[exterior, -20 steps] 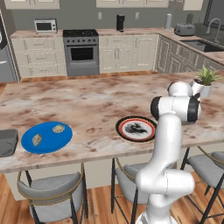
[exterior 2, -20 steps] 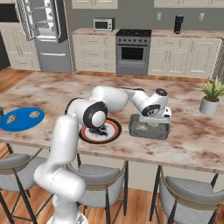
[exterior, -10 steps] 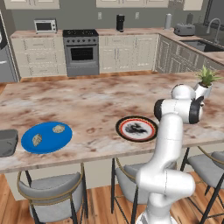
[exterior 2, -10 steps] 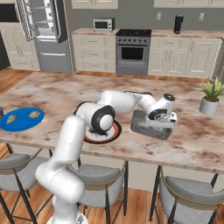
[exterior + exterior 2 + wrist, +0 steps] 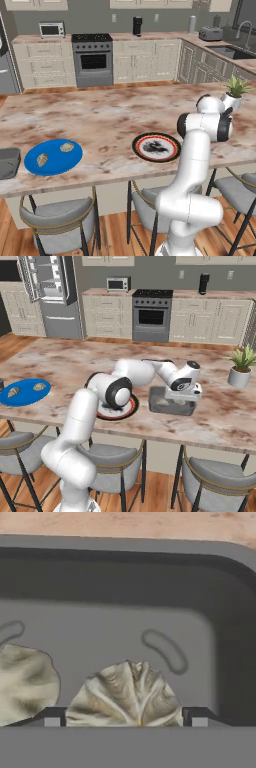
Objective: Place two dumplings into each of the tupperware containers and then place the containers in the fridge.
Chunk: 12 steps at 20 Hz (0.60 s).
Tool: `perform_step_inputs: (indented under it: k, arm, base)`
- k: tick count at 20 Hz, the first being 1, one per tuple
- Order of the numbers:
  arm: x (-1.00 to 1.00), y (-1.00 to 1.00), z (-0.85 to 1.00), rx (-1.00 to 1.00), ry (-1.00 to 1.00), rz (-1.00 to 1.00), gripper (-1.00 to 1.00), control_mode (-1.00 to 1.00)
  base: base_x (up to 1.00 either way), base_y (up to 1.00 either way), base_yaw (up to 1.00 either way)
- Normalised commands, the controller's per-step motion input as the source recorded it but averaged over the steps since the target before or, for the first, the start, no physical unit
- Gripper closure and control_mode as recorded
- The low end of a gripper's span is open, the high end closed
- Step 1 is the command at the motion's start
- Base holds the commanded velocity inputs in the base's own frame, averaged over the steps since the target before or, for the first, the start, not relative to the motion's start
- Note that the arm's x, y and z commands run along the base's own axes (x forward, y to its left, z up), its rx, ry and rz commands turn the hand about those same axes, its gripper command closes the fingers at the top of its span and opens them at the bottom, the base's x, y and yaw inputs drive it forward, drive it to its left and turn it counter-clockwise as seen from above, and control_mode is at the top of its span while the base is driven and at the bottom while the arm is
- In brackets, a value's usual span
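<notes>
A kitchen with an open fridge (image 5: 47, 291) at the back surrounds the marbled tabletop (image 5: 65, 363). One tupperware container (image 5: 172, 402) sits right of the black-and-red rimmed plate (image 5: 156, 147); another (image 5: 8, 162) lies beside the blue plate (image 5: 53, 156), which carries two dumplings (image 5: 66, 147). The gripper (image 5: 122, 717), spread wide, straddles a dumpling (image 5: 125, 695) inside the container, a second dumpling (image 5: 25, 682) beside it.
</notes>
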Motion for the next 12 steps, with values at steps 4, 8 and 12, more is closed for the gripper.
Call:
perform_step_inputs:
  k: [4,8,12]
  arm:
    - [-0.16,0.32,0.00,0.00,0.00,0.00,-1.00,-1.00]
    - [-0.29,0.28,0.00,0.00,0.00,0.00,-1.00,-1.00]
    - [-0.18,0.13,0.00,0.00,-0.02,0.00,-1.00,-1.00]
  base:
    - [0.00,0.00,0.00]
    - [0.00,0.00,0.00]
    - [0.00,0.00,0.00]
